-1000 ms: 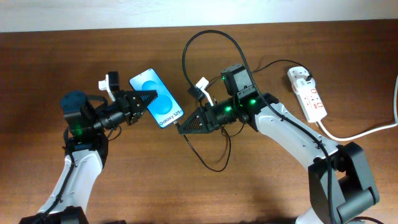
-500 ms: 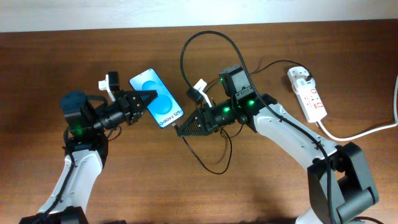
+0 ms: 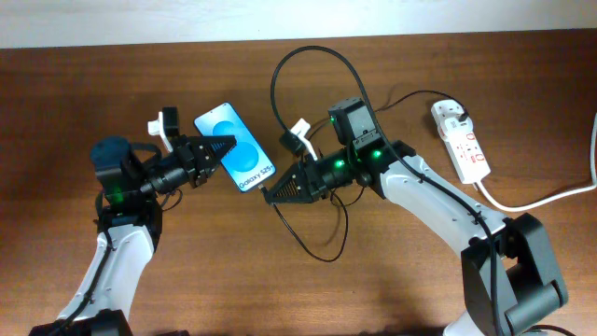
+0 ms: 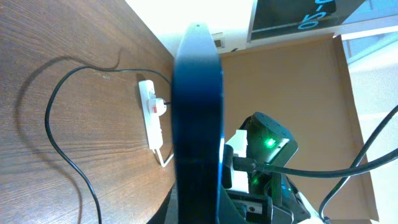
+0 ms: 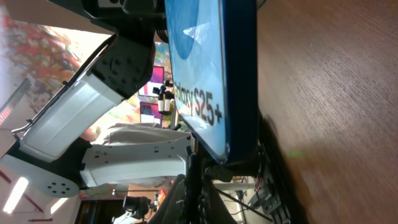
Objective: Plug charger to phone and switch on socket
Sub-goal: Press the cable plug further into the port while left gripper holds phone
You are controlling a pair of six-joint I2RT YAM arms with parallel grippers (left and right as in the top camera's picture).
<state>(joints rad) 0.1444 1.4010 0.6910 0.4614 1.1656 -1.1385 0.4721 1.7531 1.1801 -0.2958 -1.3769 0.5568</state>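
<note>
The phone (image 3: 238,149) has a light blue screen. My left gripper (image 3: 222,147) is shut on its side and holds it above the table. In the left wrist view the phone (image 4: 198,106) shows edge-on between the jaws (image 4: 200,208). My right gripper (image 3: 268,194) is shut on the connector end of the black charger cable (image 3: 317,49), close to the phone's lower end. In the right wrist view the phone's "Galaxy" end (image 5: 202,87) sits just above the closed fingers (image 5: 194,182). The white power strip (image 3: 461,142) lies at the far right with a plug in its far end.
The charger cable (image 3: 322,254) loops over the table behind and below the right arm. The strip's thick white cord (image 3: 541,198) runs off to the right. In the left wrist view the strip (image 4: 151,115) lies on the wood and the cable (image 4: 59,146) hangs above it.
My right gripper with the connector has edged slightly left, closer to the phone's lower end. The left gripper and the phone have stayed still.
</note>
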